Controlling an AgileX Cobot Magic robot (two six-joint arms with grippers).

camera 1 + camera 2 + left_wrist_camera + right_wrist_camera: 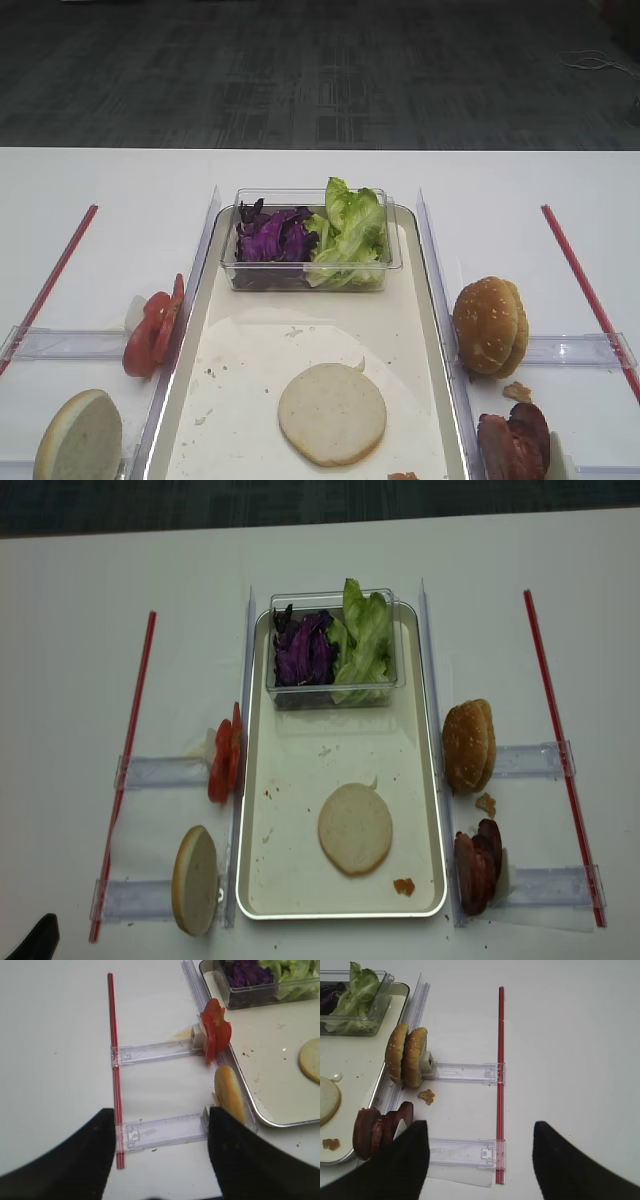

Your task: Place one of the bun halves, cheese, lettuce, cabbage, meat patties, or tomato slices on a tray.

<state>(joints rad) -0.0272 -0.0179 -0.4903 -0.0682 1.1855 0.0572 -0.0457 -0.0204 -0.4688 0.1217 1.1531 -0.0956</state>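
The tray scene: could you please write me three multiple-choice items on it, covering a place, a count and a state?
1. Where does the flat bun half lie?
A. on the tray floor
B. in the clear tub
C. on the red strip

2. How many sesame buns stand on edge right of the tray?
A. none
B. two
C. five

3. How do the left gripper's jaws stand?
A. shut on a tomato
B. shut on a bun
C. open, holding nothing

Answers: 1 A, it rests flat near the tray's near end; 2 B, two stand side by side; 3 C, the wrist view shows a wide bare gap.
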